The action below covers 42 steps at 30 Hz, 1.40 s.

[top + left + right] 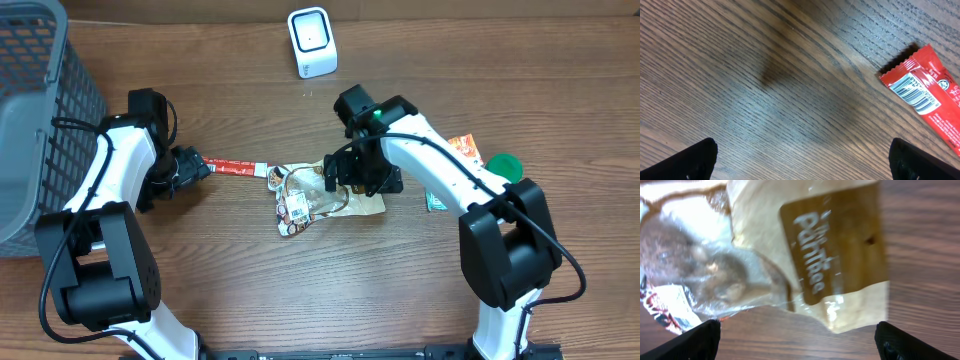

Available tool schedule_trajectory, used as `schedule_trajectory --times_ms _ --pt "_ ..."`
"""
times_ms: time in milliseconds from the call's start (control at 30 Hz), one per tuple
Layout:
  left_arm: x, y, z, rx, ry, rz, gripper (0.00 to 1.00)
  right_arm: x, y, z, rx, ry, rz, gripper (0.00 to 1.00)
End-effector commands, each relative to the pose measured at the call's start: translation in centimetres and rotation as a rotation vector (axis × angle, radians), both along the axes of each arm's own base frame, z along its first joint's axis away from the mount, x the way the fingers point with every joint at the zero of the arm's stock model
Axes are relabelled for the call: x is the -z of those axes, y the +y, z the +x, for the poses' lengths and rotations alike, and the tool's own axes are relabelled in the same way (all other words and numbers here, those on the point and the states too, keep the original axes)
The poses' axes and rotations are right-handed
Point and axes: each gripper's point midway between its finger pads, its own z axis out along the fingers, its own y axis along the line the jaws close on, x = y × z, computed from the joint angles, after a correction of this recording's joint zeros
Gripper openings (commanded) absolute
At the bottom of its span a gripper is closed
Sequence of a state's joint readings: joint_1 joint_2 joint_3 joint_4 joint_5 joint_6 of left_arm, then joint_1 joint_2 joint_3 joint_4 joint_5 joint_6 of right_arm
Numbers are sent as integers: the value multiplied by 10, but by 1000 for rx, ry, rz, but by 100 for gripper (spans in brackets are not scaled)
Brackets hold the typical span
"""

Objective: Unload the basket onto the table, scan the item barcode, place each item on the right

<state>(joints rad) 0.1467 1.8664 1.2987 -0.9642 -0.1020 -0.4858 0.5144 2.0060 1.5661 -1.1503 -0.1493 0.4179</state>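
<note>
A white barcode scanner (312, 41) stands at the back of the table. A clear and brown snack bag (318, 198) lies mid-table with a white label facing up. My right gripper (347, 181) hovers over its right part, open; in the right wrist view the bag (810, 255) fills the upper frame and the gripper (800, 342) has bare wood between its fingers. A red stick packet (232, 166) lies left of the bag. My left gripper (197, 166) is open just beside its left end; the packet's barcode (914, 90) shows, apart from the gripper (802, 162).
A grey mesh basket (40, 110) takes up the far left. An orange packet (463, 148), a green round lid (503, 165) and a teal packet (435, 201) lie by the right arm. Bare wood runs along the table's front.
</note>
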Motion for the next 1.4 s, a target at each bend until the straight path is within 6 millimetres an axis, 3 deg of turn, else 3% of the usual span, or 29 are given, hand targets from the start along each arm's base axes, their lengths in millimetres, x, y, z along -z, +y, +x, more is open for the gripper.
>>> schedule_trajectory --times_ms 0,233,600,767,867,967,1067,1233,1367 --pt "-6 8 5 3 -17 24 100 -16 -12 16 17 -78 -27 100" --pt "-6 8 9 3 -33 26 100 -16 -14 21 17 -92 -22 100" --pt "-18 9 70 -10 -291 13 100 -15 -18 23 15 -97 -29 100" --pt "-23 -44 79 25 -343 -300 100 -13 -21 18 14 -77 -40 100" --pt "-30 -82 63 59 -295 -527 100 -12 -23 17 18 -71 -43 100" --pt "-40 -110 63 154 -318 -654 87 -12 -24 18 13 -72 -42 100" --pt "-41 -128 60 294 -326 -653 86 -12 -24 18 -45 -82 -41 100" --pt "-30 -157 44 417 -248 -576 74 -12 -24 17 -51 -77 -43 100" --pt "-29 -188 32 479 -206 -589 54 -12 -24 18 -51 -80 -42 100"
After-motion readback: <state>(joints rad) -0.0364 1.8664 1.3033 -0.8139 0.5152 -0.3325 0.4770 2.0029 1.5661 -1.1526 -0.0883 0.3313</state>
